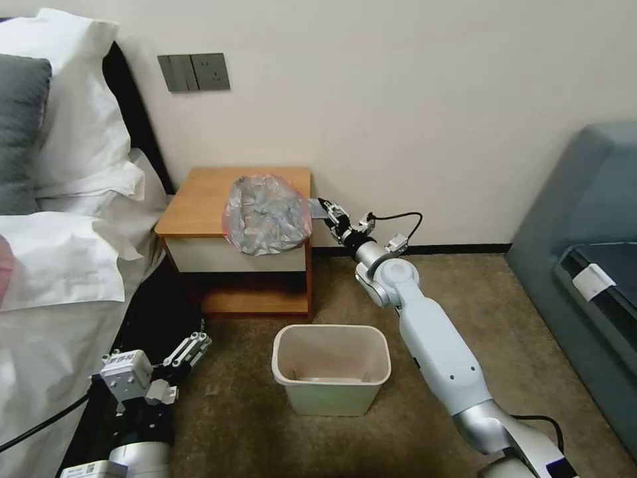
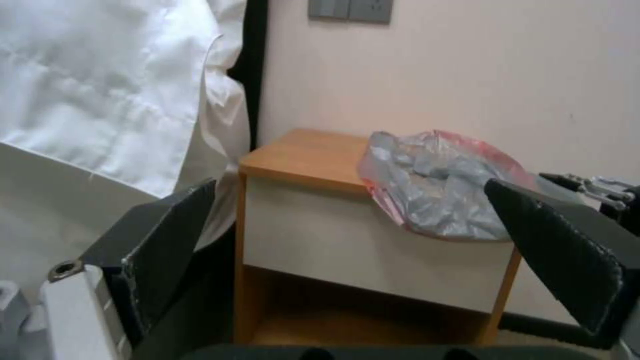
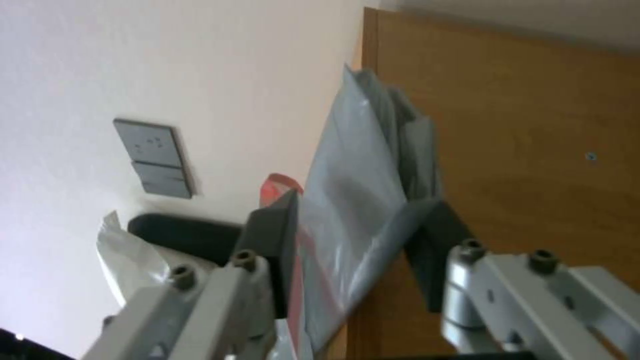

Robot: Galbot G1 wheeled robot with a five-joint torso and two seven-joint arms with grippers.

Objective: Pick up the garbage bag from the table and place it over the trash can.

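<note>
Head view: the bag [image 1: 267, 214] lies crumpled on the right, near part of the table [image 1: 199, 199], spilling over the near edge above the white drawer front. The right gripper [image 1: 323, 208] has reached in from the right side of the table and meets the bag's right edge. In the right wrist view its pads [image 3: 277, 235] stand on either side of a flap of the bag [image 3: 360, 190] with the film running between them; they look close to pinching it, but whether they are clamped I cannot tell. The bag lies to the left of this gripper, with its bulk spread across the table top. The can [image 1: 330, 375] stands on the floor nearer than the table and below the bag, so the carry would run toward the robot and down. The left gripper [image 1: 189, 350], spread wide, waits low at the near left, beside the bed [image 1: 60, 265], farther from the bag than the right one.
</note>
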